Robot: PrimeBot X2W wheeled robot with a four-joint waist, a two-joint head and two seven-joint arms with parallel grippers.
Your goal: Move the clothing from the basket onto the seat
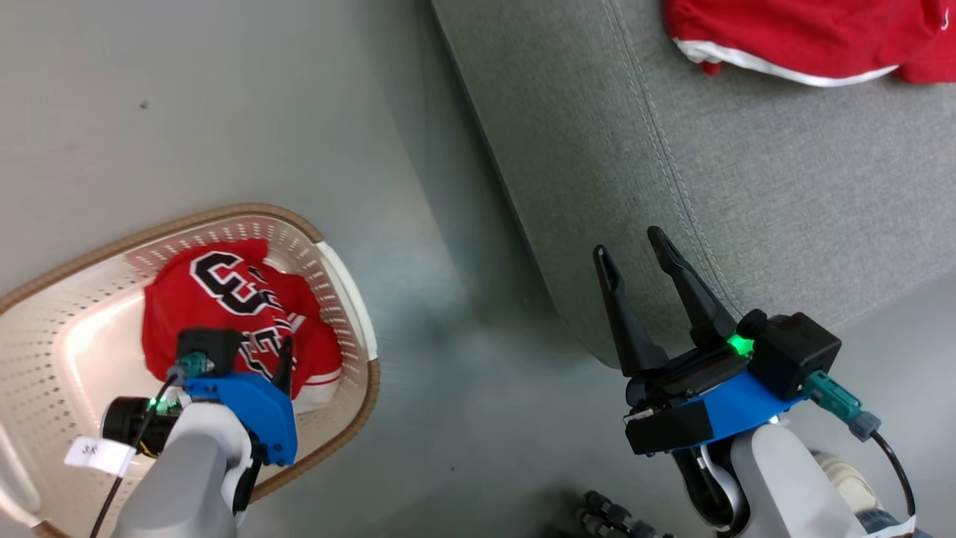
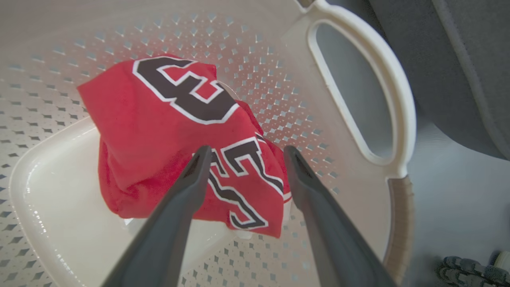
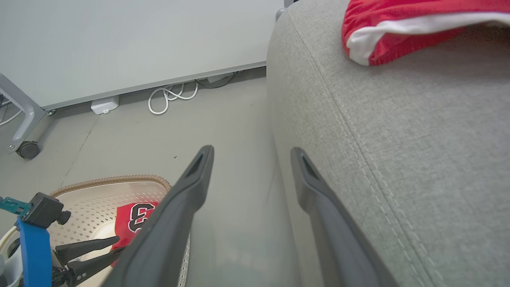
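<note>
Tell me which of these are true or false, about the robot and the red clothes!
1. The jersey with big numbers lies in the basket. True.
2. The left gripper is squeezing the jersey. False: its fingers stand open over it and grip nothing.
3. A red garment with white trim lies on the sofa. True.
4. The right gripper is inside the basket. False: it is open by the sofa's edge, outside the basket.
5. The basket stands on the sofa. False: it stands on the floor beside it.
</note>
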